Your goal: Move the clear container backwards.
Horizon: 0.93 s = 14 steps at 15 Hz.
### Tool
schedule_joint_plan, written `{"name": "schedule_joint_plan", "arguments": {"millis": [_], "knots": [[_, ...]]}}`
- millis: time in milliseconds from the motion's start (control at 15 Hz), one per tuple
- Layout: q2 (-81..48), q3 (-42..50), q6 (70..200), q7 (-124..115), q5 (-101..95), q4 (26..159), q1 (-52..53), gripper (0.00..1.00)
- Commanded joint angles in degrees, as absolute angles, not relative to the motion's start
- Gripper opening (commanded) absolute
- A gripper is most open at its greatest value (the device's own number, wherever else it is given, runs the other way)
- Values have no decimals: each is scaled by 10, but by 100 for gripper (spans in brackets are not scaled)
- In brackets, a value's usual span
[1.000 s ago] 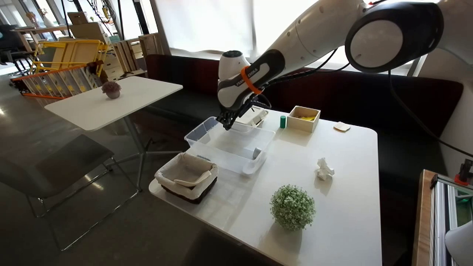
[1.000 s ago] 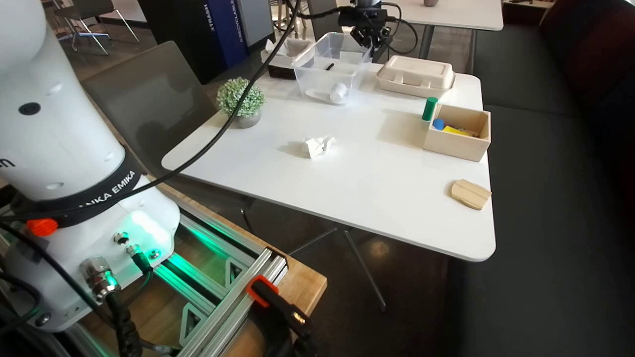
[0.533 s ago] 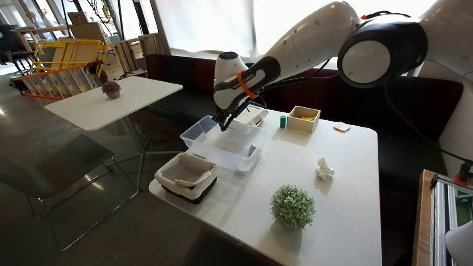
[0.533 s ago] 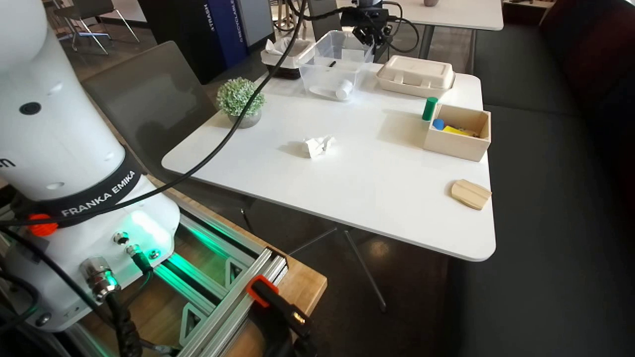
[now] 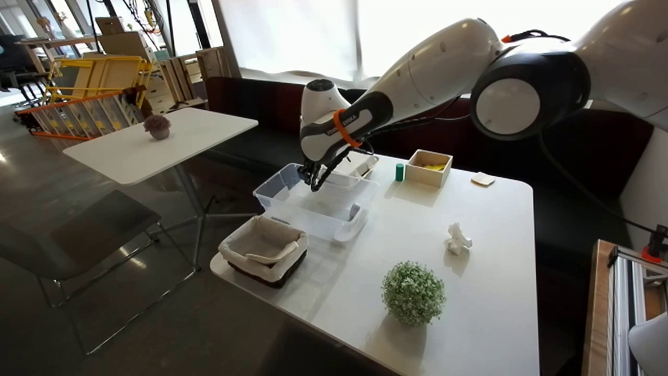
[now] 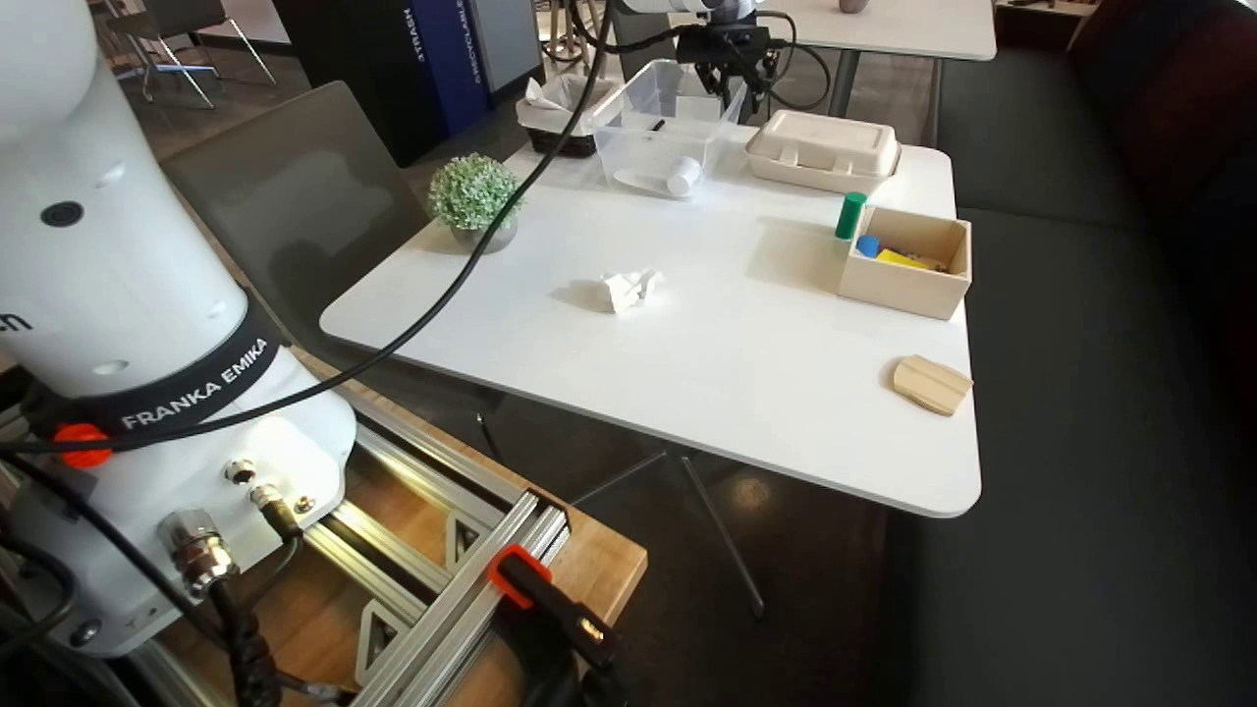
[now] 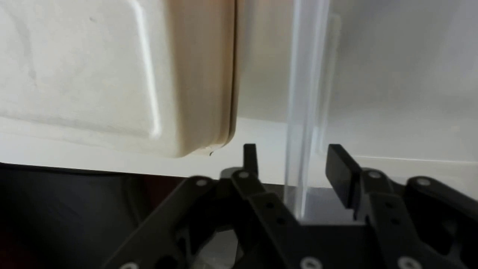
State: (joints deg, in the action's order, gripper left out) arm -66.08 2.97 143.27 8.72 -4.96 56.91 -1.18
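Note:
The clear container is a wide see-through bin standing upright at the far end of the table, also seen in an exterior view. A white cup-like thing shows through its near end. My gripper is at the container's rim on the side toward the clamshell box, also seen in an exterior view. In the wrist view my gripper is open. The container's rim runs between the two fingers with a gap to each. Neither finger appears to touch it.
A beige clamshell box stands close beside the container. A cloth-lined basket stands on its other side. A green cylinder, a wooden box, crumpled paper and a potted plant stand on the white table.
The container and gripper have shifted a little farther from the robot base, mostly in the earlier half second. The gripper's fingers have since opened. The base light has turned from green to white.

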Motion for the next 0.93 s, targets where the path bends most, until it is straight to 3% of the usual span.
{"name": "schedule_joint_plan", "arguments": {"millis": [0,133,533,867], "knots": [[-671,40,1404,77,-69,544,0,83],[-662,43,1398,76,-74,548,5,99],[-625,64,1387,76,-105,563,19,100],[-543,16,1344,132,-81,635,-3,100]]}}
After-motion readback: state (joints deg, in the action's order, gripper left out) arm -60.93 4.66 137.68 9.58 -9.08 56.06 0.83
